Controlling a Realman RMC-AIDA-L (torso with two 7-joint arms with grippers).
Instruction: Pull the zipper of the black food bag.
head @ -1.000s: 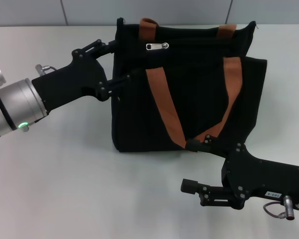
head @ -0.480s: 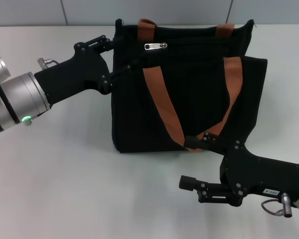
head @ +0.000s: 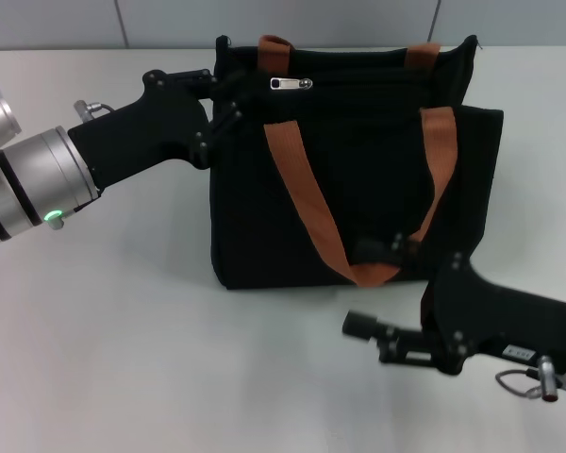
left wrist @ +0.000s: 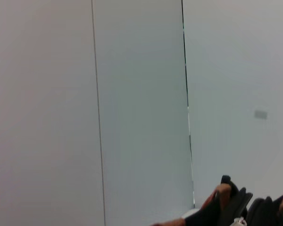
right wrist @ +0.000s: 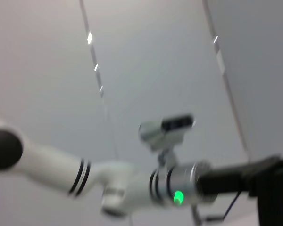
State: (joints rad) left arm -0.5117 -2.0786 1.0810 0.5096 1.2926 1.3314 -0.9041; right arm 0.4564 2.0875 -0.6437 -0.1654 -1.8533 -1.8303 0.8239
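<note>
The black food bag [head: 358, 179] stands at the table's middle back, its rust-orange handles draped down its front. The silver zipper [head: 292, 83] lies on the top zip track near the bag's left end. My left gripper [head: 222, 96] reaches in from the left and is closing on the bag's upper left corner, just left of the zipper. My right gripper [head: 361, 288] is open at the bag's lower front. Its upper finger rests by the handle loop and its lower finger hangs over the table. A sliver of the bag [left wrist: 228, 209] shows in the left wrist view.
White tabletop [head: 123, 359] spreads in front of and to the left of the bag. A grey panelled wall [head: 57, 24] runs along the back. The right wrist view shows my left arm [right wrist: 132, 186] against the wall.
My left gripper barely moved at the bag's top left corner, and its fingers have partly closed there. My right gripper shifted slightly higher and to the right.
</note>
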